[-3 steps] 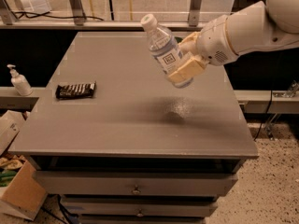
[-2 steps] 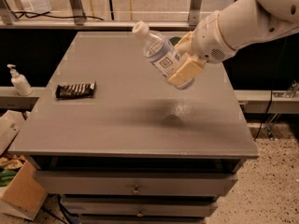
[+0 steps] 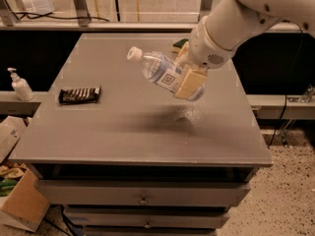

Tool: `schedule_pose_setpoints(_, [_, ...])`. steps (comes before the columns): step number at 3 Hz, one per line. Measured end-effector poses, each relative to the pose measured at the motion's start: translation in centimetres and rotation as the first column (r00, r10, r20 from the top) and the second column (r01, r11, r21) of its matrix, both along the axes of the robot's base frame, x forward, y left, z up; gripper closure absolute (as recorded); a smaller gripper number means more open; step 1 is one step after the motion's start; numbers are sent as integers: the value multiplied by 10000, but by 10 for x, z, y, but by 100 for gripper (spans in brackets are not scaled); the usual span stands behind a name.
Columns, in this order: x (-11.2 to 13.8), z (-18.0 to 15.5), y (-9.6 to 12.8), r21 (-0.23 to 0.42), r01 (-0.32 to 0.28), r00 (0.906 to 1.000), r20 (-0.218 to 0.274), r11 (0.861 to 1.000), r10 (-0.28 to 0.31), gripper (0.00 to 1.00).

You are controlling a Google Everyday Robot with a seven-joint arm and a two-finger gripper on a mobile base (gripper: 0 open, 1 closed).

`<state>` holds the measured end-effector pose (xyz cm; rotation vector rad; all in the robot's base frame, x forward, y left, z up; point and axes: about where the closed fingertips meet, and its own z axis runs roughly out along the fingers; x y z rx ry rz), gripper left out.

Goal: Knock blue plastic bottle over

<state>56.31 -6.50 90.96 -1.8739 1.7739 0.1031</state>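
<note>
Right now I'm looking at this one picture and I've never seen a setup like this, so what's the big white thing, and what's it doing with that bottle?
The big white thing is a robot arm. At its tip is the gripper, a two-finger clamp, here shut on the blue plastic bottle. That is a clear water bottle with a white cap. It is held tilted, cap towards the left, above the grey table, with its shadow beneath it. There is only one picture, taken by a camera looking down at the table from its front. On the table's left side lies a dark snack bar. Behind the arm peeks something green and yellow; I cannot tell what it is. Off the table, on a ledge at the left, stands a white pump bottle.
</note>
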Motion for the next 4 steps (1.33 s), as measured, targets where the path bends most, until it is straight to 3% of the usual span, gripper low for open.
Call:
schedule_pose_setpoints(2, [12,-38,-12,-1835,253,9957,-834,9827,-412,100])
schedule_pose_setpoints(4, [23,-61,-25,-2730,742,9856,-1267,9591,-1123,100])
